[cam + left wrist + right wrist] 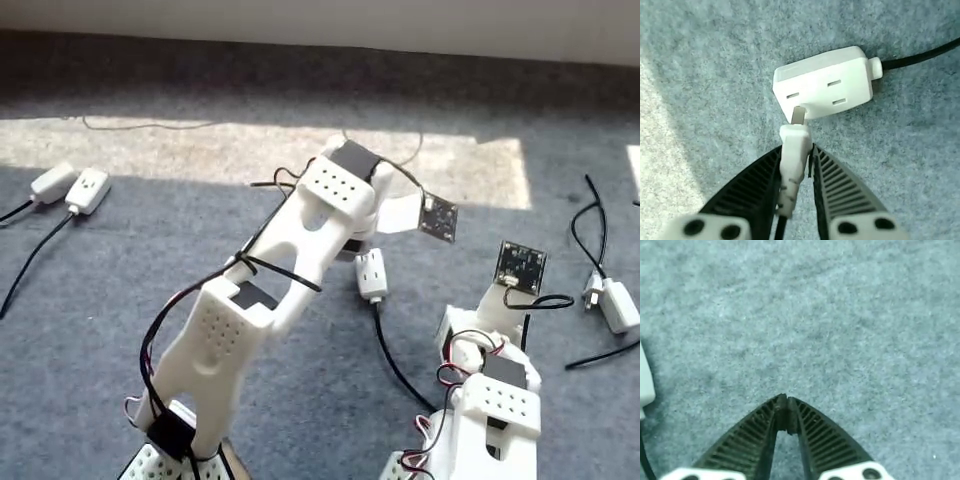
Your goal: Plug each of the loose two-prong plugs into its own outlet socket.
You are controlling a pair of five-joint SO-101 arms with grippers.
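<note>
The left gripper squeezes a white two-prong plug. Its prongs touch the outlet socket on the grey carpet but are not pushed in yet. The right gripper is closed on nothing. The far left socket also looks still to do.

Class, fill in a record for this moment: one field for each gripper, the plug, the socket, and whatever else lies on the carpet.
Left gripper: shut on the white plug
Plug: prong tip at the socket block's face, not yet pushed home
Socket block: white, lying on the grey carpet, black cord out of one end
Right gripper: shut, empty, over bare carpet
Elsewhere: other white plugs and sockets, far left and far right in the high view
</note>
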